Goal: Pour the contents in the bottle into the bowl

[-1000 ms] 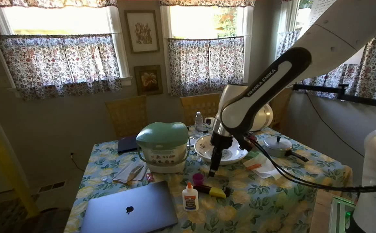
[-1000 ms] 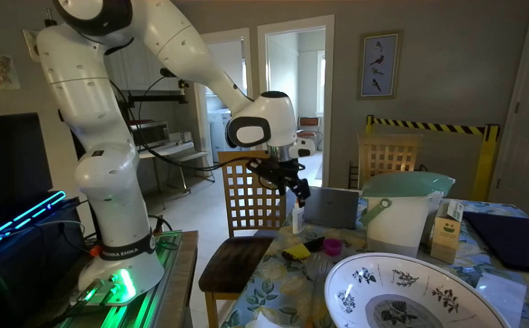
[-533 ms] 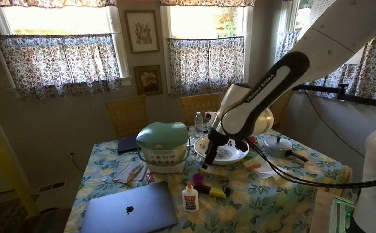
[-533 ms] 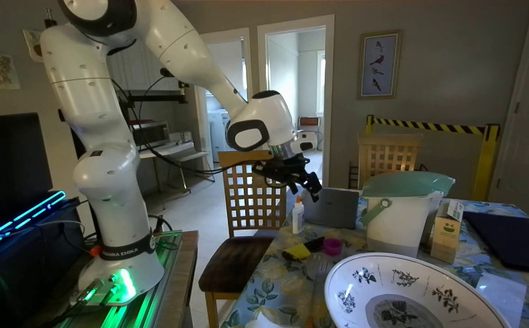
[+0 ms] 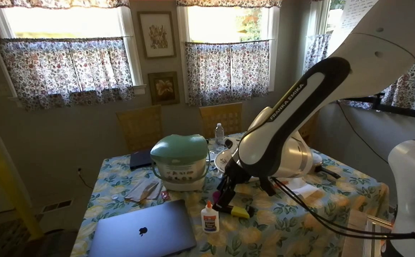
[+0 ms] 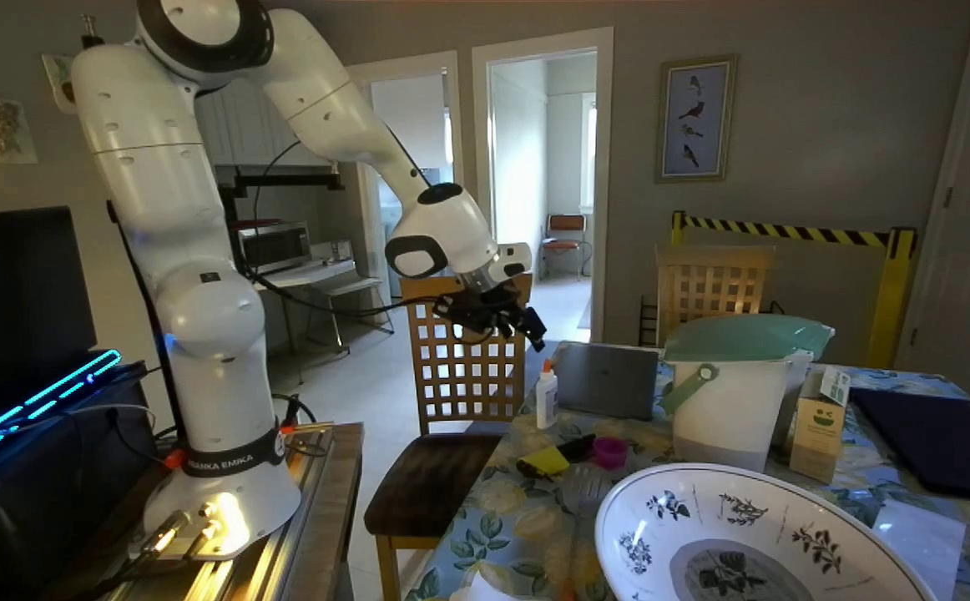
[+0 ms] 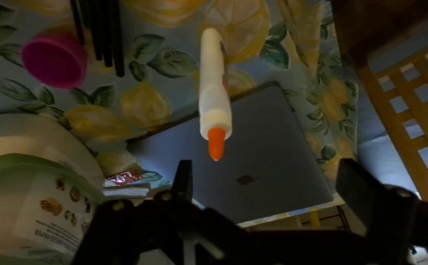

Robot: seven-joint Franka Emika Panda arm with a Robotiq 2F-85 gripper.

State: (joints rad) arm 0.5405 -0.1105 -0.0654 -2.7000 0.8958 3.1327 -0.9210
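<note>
The bottle (image 5: 210, 218), small and white with an orange-red cap, stands upright on the tablecloth beside the laptop. In the wrist view the bottle (image 7: 211, 84) is above and left of centre, its cap pointing toward the jaws. My gripper (image 7: 265, 165) is open, its two black fingers wide apart with nothing between them. In an exterior view the gripper (image 6: 527, 334) hangs tilted, higher than the bottle and slightly to its left, apart from it. The wide white bowl (image 6: 785, 519) with a plant pattern rests on the table; my arm covers most of it in an exterior view.
A grey laptop (image 5: 146, 228) lies near the bottle. A magenta cup (image 6: 610, 452) and a yellow-and-black tool (image 5: 240, 212) are close by. The green-lidded bin (image 5: 180, 160) stands tall behind them, and a clear bottle (image 5: 219, 134) is farther back. A chair (image 6: 464, 359) stands at the table's edge.
My gripper has tilted and come nearer to the bottle in an exterior view. In an exterior view it swung right, then back left. Bottle and bowl have stayed put; the base light turned from green to yellowish.
</note>
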